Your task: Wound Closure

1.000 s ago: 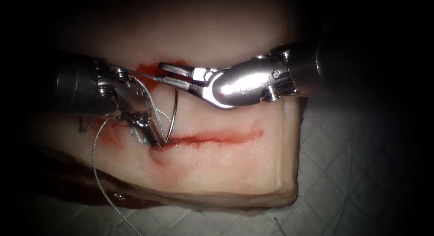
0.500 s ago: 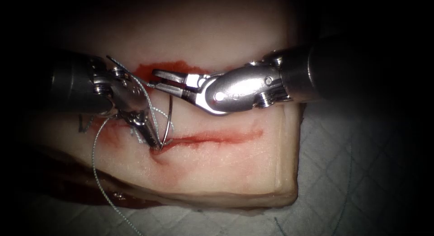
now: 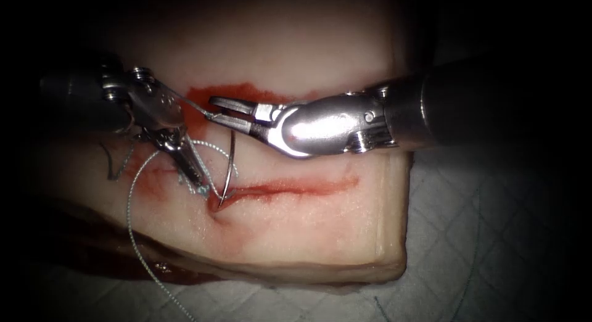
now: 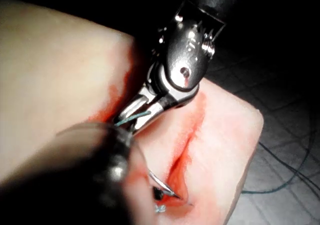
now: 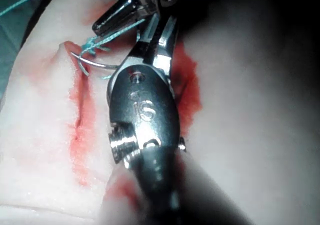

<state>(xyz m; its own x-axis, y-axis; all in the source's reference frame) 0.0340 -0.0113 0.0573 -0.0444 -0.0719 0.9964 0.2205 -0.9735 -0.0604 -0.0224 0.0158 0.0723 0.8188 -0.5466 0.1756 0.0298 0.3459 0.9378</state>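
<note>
In the endoscope view, the right pincer (image 3: 223,112) was open beside the upper end of the needle (image 3: 232,168), just above the cut (image 3: 290,187). The needle's lower end sat in the tissue (image 3: 296,229) at the cut's left end. The left pincer (image 3: 198,185) pointed down just left of the needle; whether it held anything I could not tell. Thread (image 3: 131,217) trailed off to the left. Most of the cut to the right lay open and unstitched, so the closure looked barely begun.

In the left wrist view, thread lay across the right pincer's open jaws with the needle (image 4: 162,185) near the cut.

In the right wrist view, the needle (image 5: 87,62) curved beside the cut (image 5: 80,120).
</note>
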